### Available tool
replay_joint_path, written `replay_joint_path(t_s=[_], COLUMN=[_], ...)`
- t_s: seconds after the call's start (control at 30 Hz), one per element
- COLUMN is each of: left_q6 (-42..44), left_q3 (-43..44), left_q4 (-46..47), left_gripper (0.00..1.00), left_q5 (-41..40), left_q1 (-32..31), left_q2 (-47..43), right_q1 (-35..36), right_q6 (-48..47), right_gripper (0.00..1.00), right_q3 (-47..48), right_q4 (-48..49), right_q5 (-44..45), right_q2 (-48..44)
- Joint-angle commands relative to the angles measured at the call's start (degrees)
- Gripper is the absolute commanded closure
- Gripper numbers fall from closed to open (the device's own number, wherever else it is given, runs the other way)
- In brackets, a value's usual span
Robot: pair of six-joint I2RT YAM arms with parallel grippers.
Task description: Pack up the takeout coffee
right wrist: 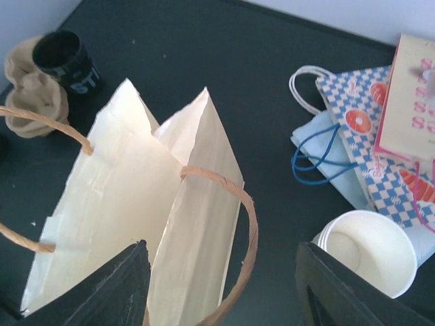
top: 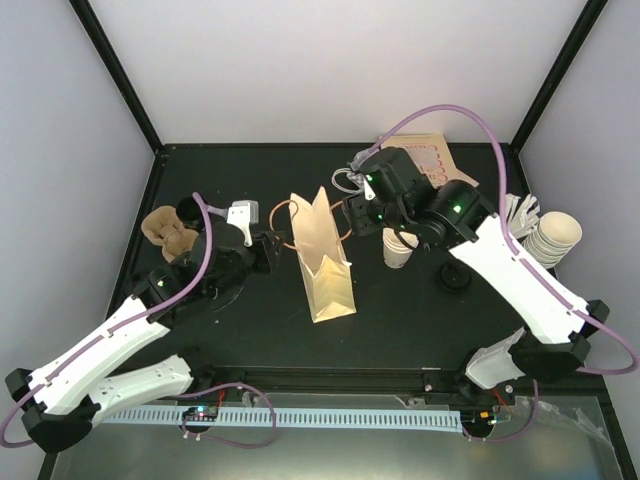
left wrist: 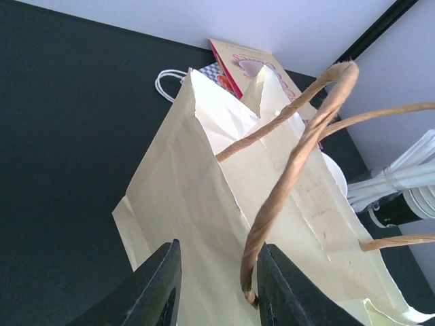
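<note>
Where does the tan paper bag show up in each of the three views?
Top external: the tan paper bag is at the centre of the picture.
Left wrist: the bag fills the centre and lower right, close up.
Right wrist: the bag is at lower left, seen from above its top.
Shared landmark: the pink-printed carton beyond the bag.

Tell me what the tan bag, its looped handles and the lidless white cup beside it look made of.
Tan upright bag: matte paper, going by sharp creases and folded gussets. Brown looped handles: likely twisted paper cord; spiral ridges show. Lidless white round cup: probably paperboard, with a thin rolled rim; coating unclear.
</note>
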Motion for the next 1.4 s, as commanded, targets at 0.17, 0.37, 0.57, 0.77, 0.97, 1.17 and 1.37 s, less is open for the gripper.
replay_joint_path(t_s=[0.17, 0.37, 0.57, 0.77, 0.97, 1.17, 1.37], left_q6=[-1.30, -4.79, -5.90, -7.23, -4.22, 2.03, 6.44], left_q3=[-0.70, -1.95, 3.36, 9.65, 10.06, 12.92, 13.76], left_q4=[3.31, 6.62, 0.22, -8.72, -9.62, -12.57, -8.18], left_gripper=[0.66, 0.49, 0.24, 0.27, 0.53, 0.95, 0.98], left_q5=[4.01, 10.56, 11.71, 8.88, 1.85, -4.09, 0.59], left_q1=[0.33, 0.29, 0.20, 0.19, 0.20, 2.65, 5.11], left_q2=[-0.33, 1.26, 7.06, 14.31, 13.64, 13.55, 14.52], right_q1=[-0.69, -0.64, -0.68, -0.63, -0.63, -0.69, -0.64], right_q6=[2.81, 1.16, -0.59, -0.83, 0.42, 1.57, 1.70], right_gripper=[0.47, 0.82, 0.94, 0.95, 0.94, 0.91, 0.74], right_q3=[1.43, -1.67, -3.24, -2.88, -2.76, -3.36, -4.43], right_q4=[-5.53, -1.80, 1.42, 1.27, 0.86, 0.76, 2.18], right_q5=[2.79, -3.13, -6.56, -6.99, -2.66, 3.01, 2.58], right_q2=[3.92, 1.63, -1.02, -0.80, -1.49, -3.17, -4.08])
